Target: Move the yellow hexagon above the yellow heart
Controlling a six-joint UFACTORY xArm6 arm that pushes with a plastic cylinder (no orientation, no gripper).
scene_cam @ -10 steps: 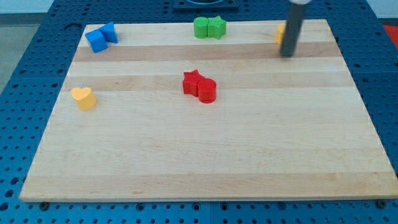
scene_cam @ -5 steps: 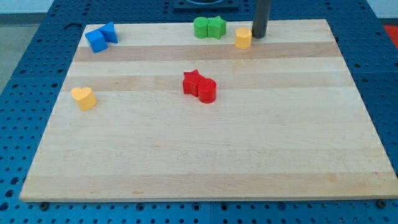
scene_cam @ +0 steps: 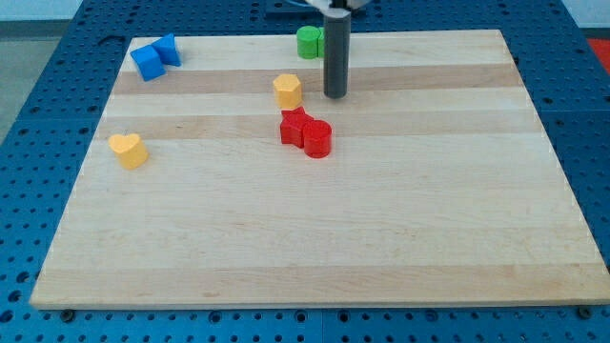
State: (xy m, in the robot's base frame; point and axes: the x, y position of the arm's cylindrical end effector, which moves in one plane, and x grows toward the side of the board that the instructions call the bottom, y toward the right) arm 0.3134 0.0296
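The end effector is a straight dark rod with no jaws to open or close, so it grips nothing; my tip (scene_cam: 335, 96) rests on the light wooden bench (scene_cam: 429, 219) near the middle of the far edge, just to the view's right of the small yellow hexagon block (scene_cam: 288, 90) and apart from it by a narrow gap. That placement is judged deliberate: standing on the hexagon's right side puts the rod where a leftward push would carry the block towards the left edge, where the small yellow heart block (scene_cam: 128, 150) lies. The yellow hexagon sits flat and upright, its six-sided top face paler than its side walls, with no tilt apparent. It lies just above the red star block (scene_cam: 294, 125), which touches a red rounded block (scene_cam: 318, 139) near the bench centre. The hexagon is well apart from the heart, far to its right and only somewhat nearer the far edge, so the task is judged not yet complete. A green block (scene_cam: 308, 41), partly hidden behind the rod, sits at the far edge; a second green piece stands beside that block. Two blue blocks (scene_cam: 154, 56) touch near the far left corner.
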